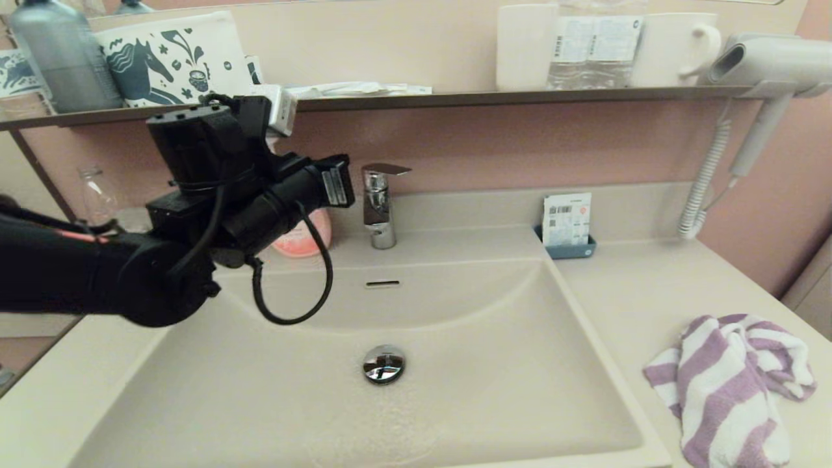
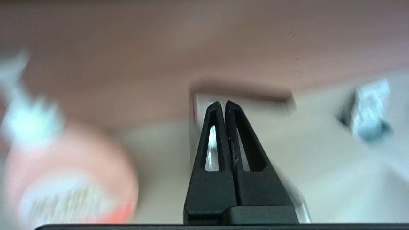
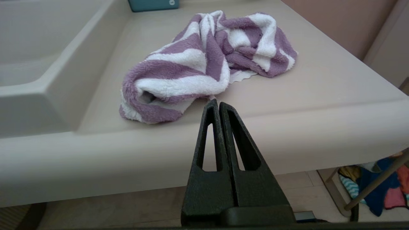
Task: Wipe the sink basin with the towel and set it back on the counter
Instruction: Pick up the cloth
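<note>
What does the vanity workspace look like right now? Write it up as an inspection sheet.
Surface: beige counter, dry-looking.
Job's things: striped towel crumpled on the counter, right of the sink basin.
Clutter: faucet, pink container, blue tray, mug on shelf.
Grippers: left end effector shut, raised near the faucet; right end effector shut, before the counter's front edge, empty.
Cables: black loop on left arm.
Surroundings: wall hair dryer.

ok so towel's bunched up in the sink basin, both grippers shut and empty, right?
Not quite. The towel is bunched up on the counter to the right of the sink basin, not in it; the head view shows this. The rest holds: left gripper and right gripper are both shut and empty.
</note>
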Motion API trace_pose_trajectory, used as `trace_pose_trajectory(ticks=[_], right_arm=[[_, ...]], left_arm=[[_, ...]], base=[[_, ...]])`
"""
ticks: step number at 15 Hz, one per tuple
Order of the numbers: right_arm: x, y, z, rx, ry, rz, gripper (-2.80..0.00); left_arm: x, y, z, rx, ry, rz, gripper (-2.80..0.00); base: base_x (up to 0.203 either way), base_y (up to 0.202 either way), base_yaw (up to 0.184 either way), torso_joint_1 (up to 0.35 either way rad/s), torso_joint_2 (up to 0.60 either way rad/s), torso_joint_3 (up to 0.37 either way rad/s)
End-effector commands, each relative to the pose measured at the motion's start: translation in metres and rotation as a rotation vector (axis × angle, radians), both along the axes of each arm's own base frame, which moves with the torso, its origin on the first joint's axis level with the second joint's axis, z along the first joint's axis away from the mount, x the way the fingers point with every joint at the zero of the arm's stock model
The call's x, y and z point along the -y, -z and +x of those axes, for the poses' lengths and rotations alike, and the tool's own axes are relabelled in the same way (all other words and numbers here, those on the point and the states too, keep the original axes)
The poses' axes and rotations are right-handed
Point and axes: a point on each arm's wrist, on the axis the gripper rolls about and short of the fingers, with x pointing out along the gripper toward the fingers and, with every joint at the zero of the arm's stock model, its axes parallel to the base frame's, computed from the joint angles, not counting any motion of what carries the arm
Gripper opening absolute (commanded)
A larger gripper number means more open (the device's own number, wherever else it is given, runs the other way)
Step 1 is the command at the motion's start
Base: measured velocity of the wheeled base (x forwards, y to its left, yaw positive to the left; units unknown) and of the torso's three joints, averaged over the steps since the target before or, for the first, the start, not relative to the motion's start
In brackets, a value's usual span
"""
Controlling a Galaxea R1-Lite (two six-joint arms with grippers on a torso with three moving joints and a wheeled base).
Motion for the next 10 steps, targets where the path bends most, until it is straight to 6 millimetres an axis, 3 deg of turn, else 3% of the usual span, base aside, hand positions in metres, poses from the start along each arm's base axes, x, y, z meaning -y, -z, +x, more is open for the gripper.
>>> trace_pose_trajectory(ticks=[1, 7, 10], right_arm=[[0.000, 0.000, 0.000, 0.000, 0.000, 0.000, -2.80], [0.000, 0.000, 0.000, 0.000, 0.000, 0.000, -2.80], [0.000, 0.000, 0.000, 0.000, 0.000, 0.000, -2.80]], left_arm=[[-0.023, -0.011, -0.048, 0.027, -0.008, -0.013, -2.80], [-0.078, -0.018, -0.174, 0.157, -0.030, -0.067, -2.80], [-0.111, -0.010, -0.219, 0.249, -0.174, -0.074, -2.80]], base=[[0.000, 0.000, 0.000, 0.000, 0.00, 0.000], [0.000, 0.000, 0.000, 0.000, 0.00, 0.000], [0.000, 0.000, 0.000, 0.000, 0.00, 0.000]])
